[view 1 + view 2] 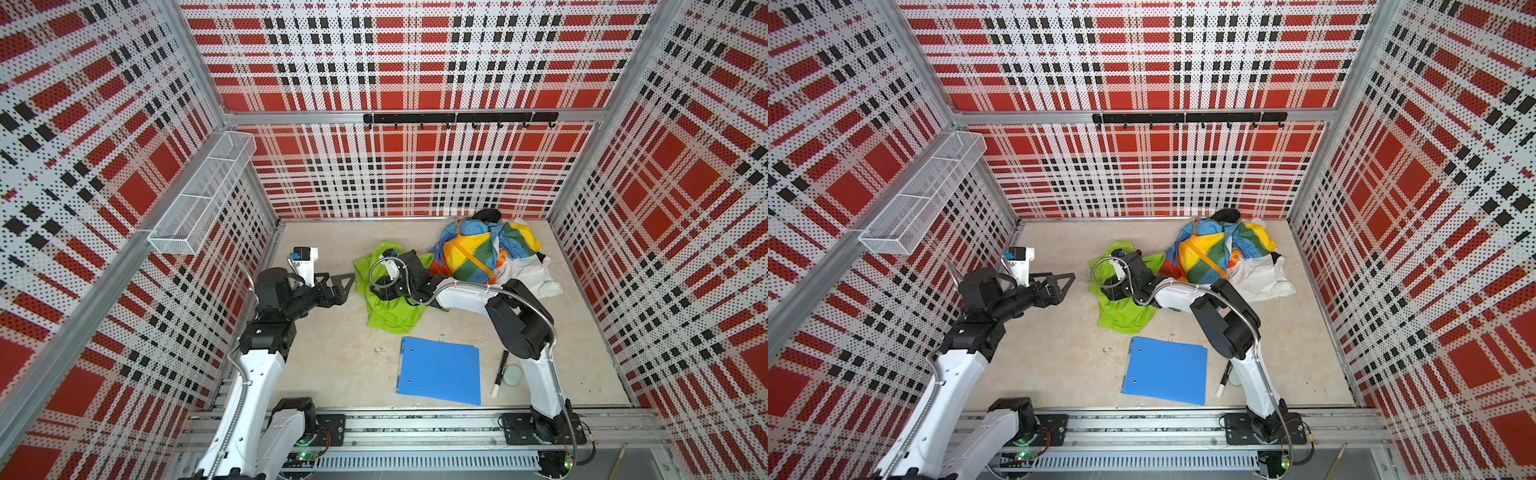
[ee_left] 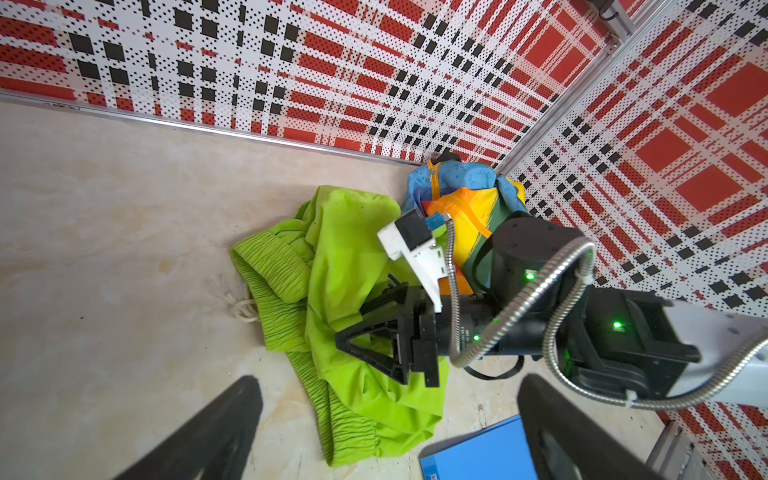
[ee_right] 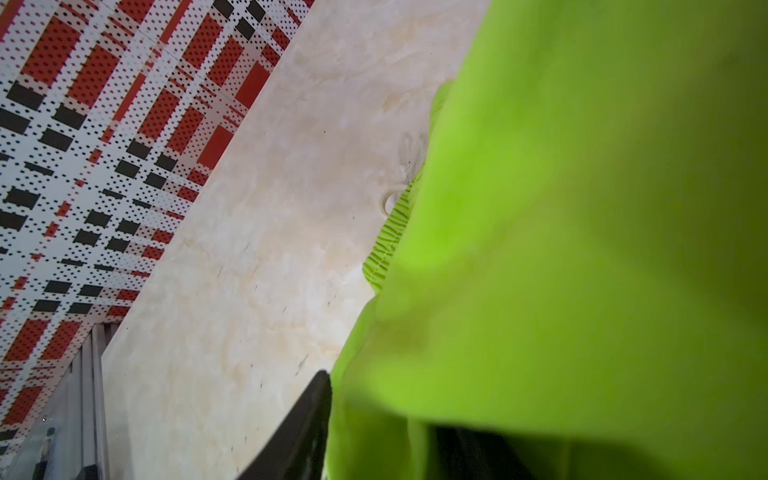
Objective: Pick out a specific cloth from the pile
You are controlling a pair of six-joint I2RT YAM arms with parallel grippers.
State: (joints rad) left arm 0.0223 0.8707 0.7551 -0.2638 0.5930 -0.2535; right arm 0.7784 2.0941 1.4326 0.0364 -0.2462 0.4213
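The lime green garment [image 1: 388, 307] is spread on the tabletop [image 1: 332, 357] directly beneath and around the right gripper [image 2: 351, 326]. Its 2 jaws are held apart, with a fold of green fabric lying between and over them, and no clamping is shown. The pile [image 1: 478, 253], a rainbow-patchwork heap with white and black pieces, is found behind that gripper's wrist, just beside the garment and perhaps touching it at 1 edge. The left gripper [image 1: 345, 284] is held near the garment's edge on the side away from the pile, with jaws wide apart and nothing between them. The step in hand is judged to be the release of the garment, which lies drawn out of the heap. A straight lift away is called for next, so that the fabric draped on the right fingers is not snagged and dragged along.
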